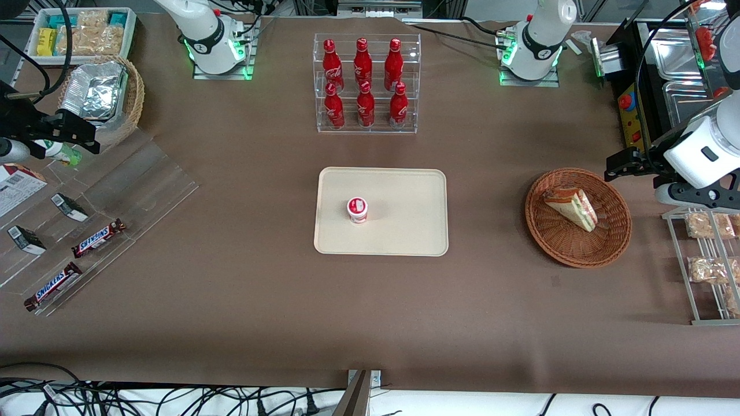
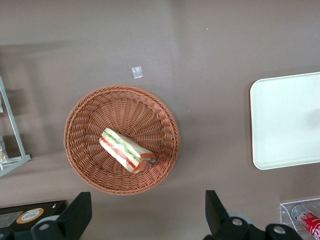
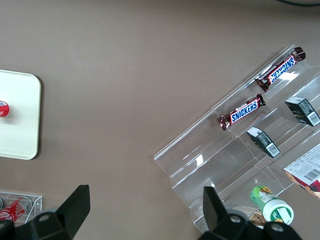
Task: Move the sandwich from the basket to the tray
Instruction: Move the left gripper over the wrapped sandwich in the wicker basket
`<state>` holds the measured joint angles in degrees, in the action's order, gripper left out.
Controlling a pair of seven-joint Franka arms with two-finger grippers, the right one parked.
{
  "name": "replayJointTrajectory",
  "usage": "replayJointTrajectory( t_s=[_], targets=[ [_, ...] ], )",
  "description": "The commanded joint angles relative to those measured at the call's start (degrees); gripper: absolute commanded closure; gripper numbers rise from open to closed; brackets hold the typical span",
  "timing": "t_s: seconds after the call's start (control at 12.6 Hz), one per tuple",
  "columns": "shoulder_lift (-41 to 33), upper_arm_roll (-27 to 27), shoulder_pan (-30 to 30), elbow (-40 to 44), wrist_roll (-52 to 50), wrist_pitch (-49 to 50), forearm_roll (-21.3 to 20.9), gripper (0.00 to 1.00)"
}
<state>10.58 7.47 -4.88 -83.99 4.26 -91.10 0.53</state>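
Note:
The sandwich [image 1: 572, 206] [image 2: 127, 150], a pale bread wedge with red and green layers, lies on its side in the round reddish-brown basket [image 1: 578, 260] [image 2: 80, 165]. The cream tray [image 1: 404, 231] [image 2: 285, 120] sits at the table's middle, toward the parked arm's end from the basket, with a small red-and-white lidded cup [image 1: 357, 209] standing on it. My left gripper [image 1: 621, 164] [image 2: 147, 205] hangs high above the table beside the basket's rim, toward the working arm's end. It is open, with only bare table showing between its fingers.
A wire rack [image 1: 708, 271] with snack packs stands close to the basket at the working arm's end. A clear stand of red bottles [image 1: 366, 84] is farther from the front camera than the tray. A small scrap [image 2: 137, 72] lies on the table near the basket.

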Motion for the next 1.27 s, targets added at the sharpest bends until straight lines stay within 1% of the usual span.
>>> replayJointTrajectory(
  t_s=[0.0, 0.32, 0.48, 0.64, 0.72, 0.95, 1.19],
  targets=[
    [-0.4, -0.3, -0.6, 1.4, 1.5, 2.1, 0.3, 0.0],
    [1.3, -1.1, -0.9, 0.4, 0.1, 1.6, 0.1, 0.0],
    [2.0, -1.1, -2.7, -1.9, -3.2, -0.2, -0.3, 0.0],
    [1.9, -1.1, -2.8, -7.5, -7.4, -6.3, -2.4, 0.0],
    [1.6, -1.1, -2.9, -10.7, -9.7, -9.7, -2.8, 0.0],
    [0.7, -1.1, -3.4, -18.3, -18.5, -17.9, -2.9, 0.0],
    [0.5, -1.1, -4.2, -23.7, -27.6, -25.2, -3.0, 0.0]
  ],
)
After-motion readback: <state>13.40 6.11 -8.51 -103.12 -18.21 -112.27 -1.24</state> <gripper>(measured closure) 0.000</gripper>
